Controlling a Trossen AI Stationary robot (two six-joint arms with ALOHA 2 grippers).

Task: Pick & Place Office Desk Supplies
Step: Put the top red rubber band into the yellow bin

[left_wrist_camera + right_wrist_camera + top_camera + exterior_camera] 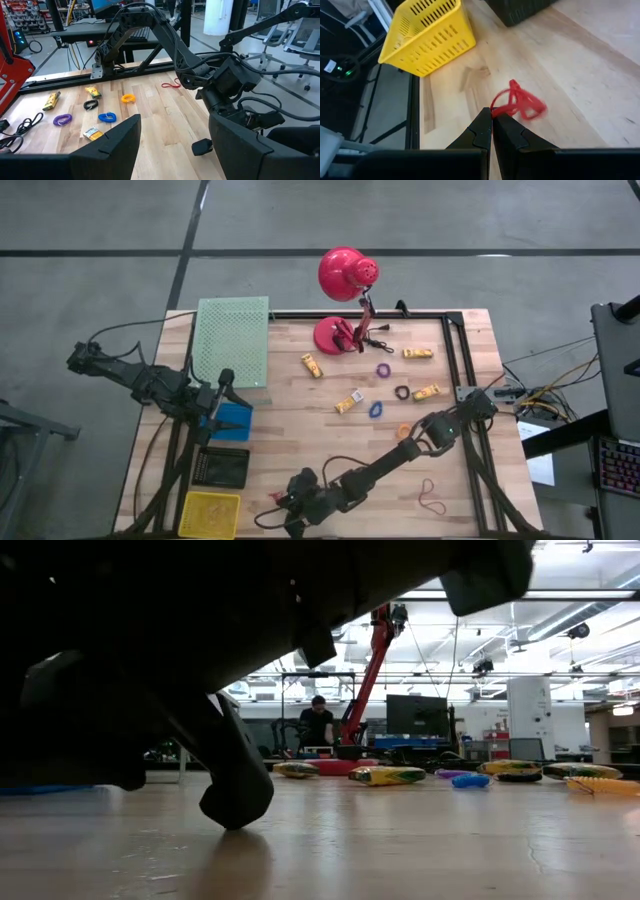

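- Right gripper [492, 125]: reaching toward the near edge of the counter [330, 430], fingers pressed together and pinching a red rubber band [519, 104], which is dangling from the tips just above the wood.
- Red rubber band: thin, limp and very light; it is likely to flop and stretch, so a pinch across a single strand suits it best.
- Yellow basket [427, 35]: sitting at the near left corner of the counter, near the right gripper; probably the destination.
- Black tray [222, 467]: lying just beyond the yellow basket along the left edge.
- Second red rubber band [432, 497]: lying flat near the near right corner, well apart from the grippers.
- Left gripper [228, 385]: waiting over the left edge with fingers spread and holding nothing, above a blue bin [231, 421] and beside a green mesh tray [233, 340].
- Loose rings: orange [128, 98], blue [107, 117], black [90, 104] and purple [62, 119], lying mid-counter toward the right; small, stiff and light, best pinched across the rim.
- Yellow rectangular pieces [312, 365]: scattered farther back, rigid and easy to grip across the narrow sides.
- Red desk lamp [345, 295]: standing at the far edge.
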